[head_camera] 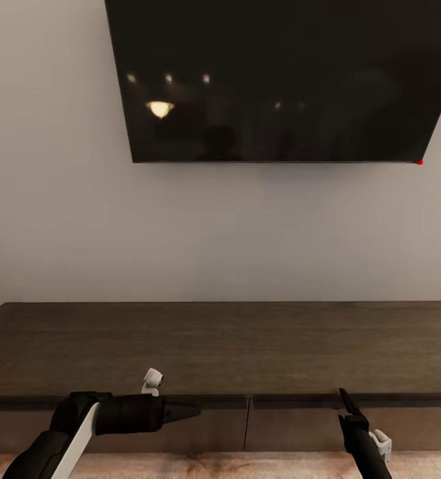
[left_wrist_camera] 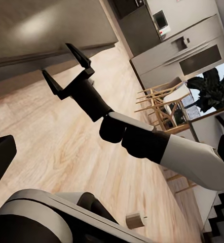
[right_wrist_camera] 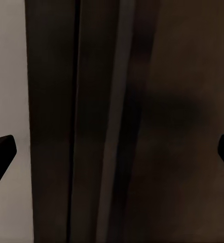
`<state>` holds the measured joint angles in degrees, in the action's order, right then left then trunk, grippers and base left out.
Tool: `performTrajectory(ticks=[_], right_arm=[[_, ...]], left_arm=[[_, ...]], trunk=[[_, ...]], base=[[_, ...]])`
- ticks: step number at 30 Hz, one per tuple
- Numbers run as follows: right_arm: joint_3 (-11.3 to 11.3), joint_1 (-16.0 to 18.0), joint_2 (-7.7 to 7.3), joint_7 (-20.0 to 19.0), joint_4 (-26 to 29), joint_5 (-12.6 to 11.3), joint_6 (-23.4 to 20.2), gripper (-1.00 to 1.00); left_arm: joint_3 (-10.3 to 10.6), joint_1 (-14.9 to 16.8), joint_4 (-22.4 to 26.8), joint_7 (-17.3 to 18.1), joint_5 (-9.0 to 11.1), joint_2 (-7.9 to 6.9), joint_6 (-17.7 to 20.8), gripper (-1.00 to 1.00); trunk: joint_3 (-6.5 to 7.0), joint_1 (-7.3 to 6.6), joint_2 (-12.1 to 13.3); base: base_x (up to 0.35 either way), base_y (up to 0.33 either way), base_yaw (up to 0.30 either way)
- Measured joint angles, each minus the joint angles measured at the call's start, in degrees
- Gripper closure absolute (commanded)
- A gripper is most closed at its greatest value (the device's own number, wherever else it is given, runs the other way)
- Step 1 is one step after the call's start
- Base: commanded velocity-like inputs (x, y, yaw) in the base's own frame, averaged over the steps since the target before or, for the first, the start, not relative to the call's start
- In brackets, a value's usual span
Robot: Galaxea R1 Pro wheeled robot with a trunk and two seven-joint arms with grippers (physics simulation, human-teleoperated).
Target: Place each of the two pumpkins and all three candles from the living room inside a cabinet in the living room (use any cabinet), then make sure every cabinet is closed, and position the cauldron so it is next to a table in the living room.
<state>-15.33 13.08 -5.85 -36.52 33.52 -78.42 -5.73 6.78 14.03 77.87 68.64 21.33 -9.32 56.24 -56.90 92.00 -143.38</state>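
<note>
long dark-brown cabinet point(head_camera: 220, 346) against the wall, drawers closed.

One cabinet point(head_camera: 220, 349) stands under one television point(head_camera: 280, 80), with two drawer fronts showing along its front edge. Two grippers show, left point(head_camera: 192, 410) and right point(head_camera: 344, 397). One candle point(left_wrist_camera: 136, 219) lies on the floor.

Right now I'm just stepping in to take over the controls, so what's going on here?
The robot faces the long dark cabinet under a wall TV. Its drawer fronts look closed. The right gripper is open, held close to the cabinet's front top edge, with nothing between its fingers. The left gripper hangs sideways in front of the drawers. A candle sits on the wood floor behind the robot.
</note>
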Motion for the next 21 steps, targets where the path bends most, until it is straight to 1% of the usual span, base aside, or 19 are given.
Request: performTrajectory(ticks=[8, 21], right_arm=[[0.0, -0.01, -0.84, -0.02, -0.12, -0.07, -0.01, -1.0], [0.02, -0.01, -0.96, -0.11, -0.18, -0.02, 0.04, -1.0]], left_arm=[[0.0, 0.0, 0.0, -0.03, 0.0, -0.01, 0.0, -1.0], [0.06, 0.0, -0.02, -0.09, -0.02, 0.05, 0.0, -1.0]], trunk=[[0.0, -0.01, 0.0], [0.0, 0.0, 0.0]], base=[[0.019, 0.0, 0.0], [0.015, 0.0, 0.0]])
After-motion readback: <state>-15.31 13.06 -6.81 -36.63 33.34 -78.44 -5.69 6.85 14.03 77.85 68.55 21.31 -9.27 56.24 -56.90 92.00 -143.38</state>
